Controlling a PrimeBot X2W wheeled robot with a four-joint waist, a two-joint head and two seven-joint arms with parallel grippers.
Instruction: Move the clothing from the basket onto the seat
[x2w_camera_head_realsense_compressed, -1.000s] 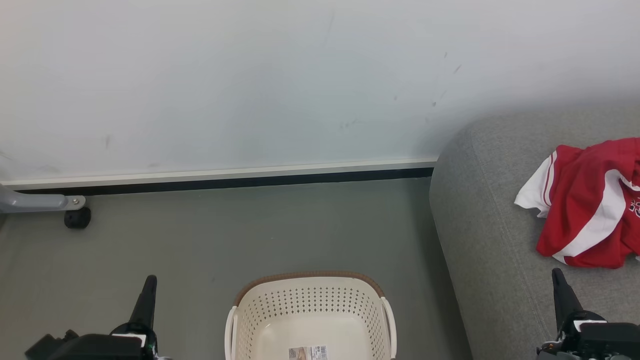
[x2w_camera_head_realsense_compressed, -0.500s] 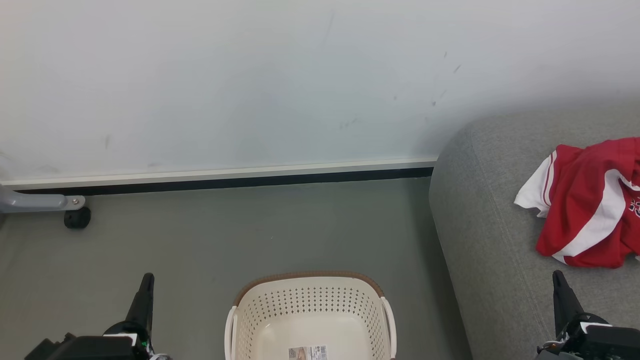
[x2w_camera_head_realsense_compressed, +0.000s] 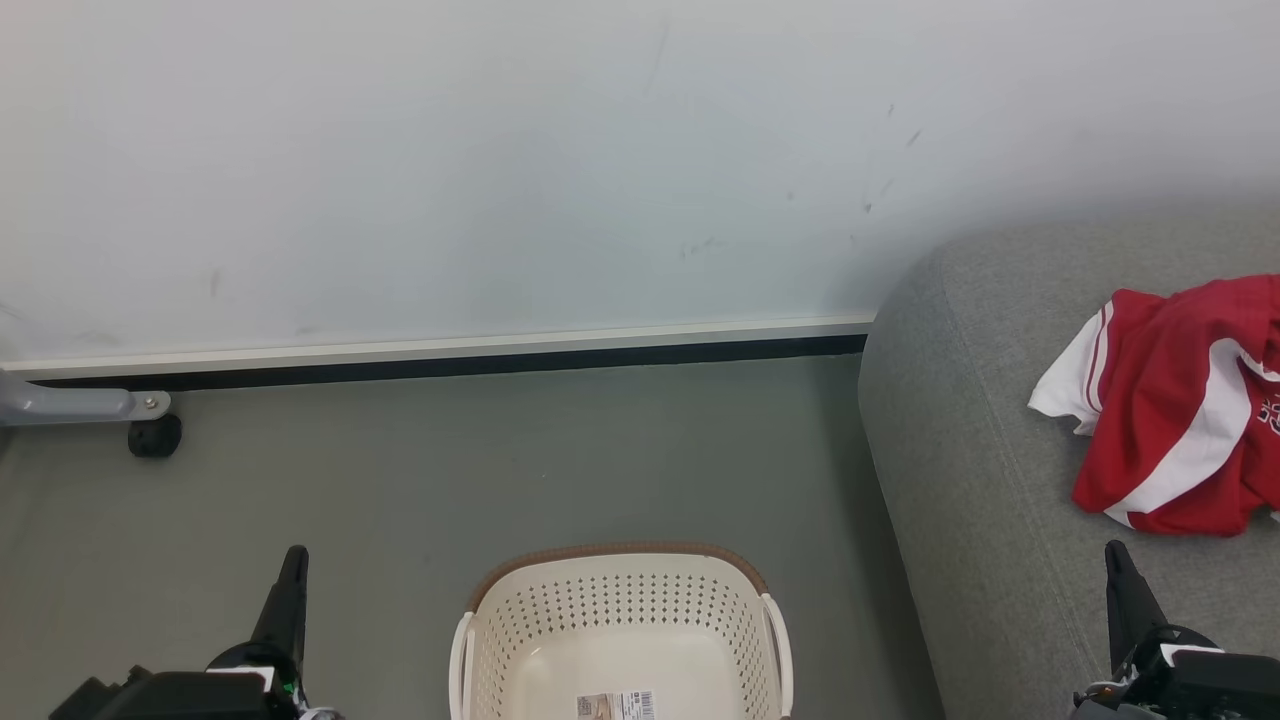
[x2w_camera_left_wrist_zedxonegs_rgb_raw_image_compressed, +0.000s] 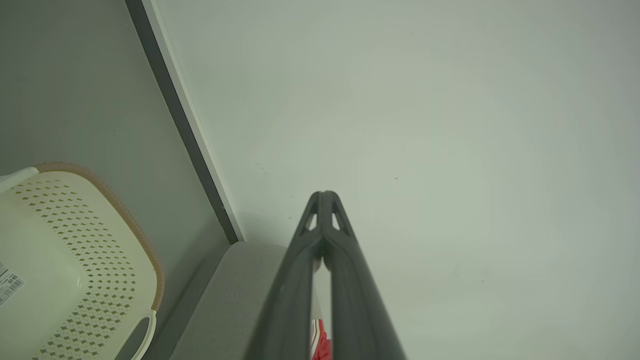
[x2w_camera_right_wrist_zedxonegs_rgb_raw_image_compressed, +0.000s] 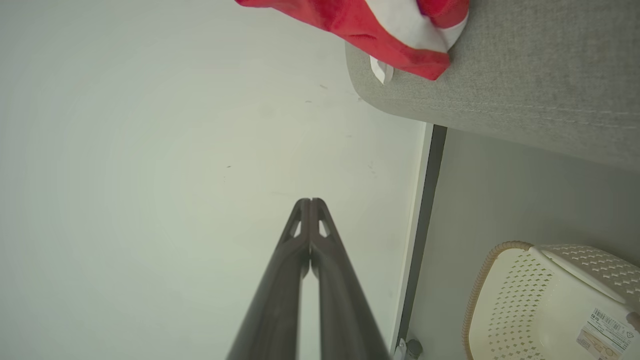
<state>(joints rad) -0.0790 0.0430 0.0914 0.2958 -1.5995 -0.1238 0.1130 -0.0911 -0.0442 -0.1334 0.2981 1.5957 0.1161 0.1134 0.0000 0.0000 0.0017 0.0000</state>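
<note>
While the left claw (x2w_camera_head_realsense_compressed: 295, 555) and the right claw (x2w_camera_head_realsense_compressed: 1112, 548) both point toward it, wall (x2w_camera_head_realsense_compressed: 500, 150): pale, faintly scuffed, dark skirting at its foot.
Floor (x2w_camera_head_realsense_compressed: 500, 460): grey, beneath the left claw.
Seat (x2w_camera_head_realsense_compressed: 980, 480): grey sofa, beneath and ahead of the right claw.
Clothing (x2w_camera_head_realsense_compressed: 1170, 420): red with white panels, crumpled on the seat, ahead of the right claw, apart from its tip.
Basket (x2w_camera_head_realsense_compressed: 620, 610): on the floor between the two claws, a barcode label (x2w_camera_head_realsense_compressed: 617, 705) on its bare bottom.
Left claw: fingers pressed together, pinching nothing.
Right claw: fingers pressed together, pinching nothing.
</note>
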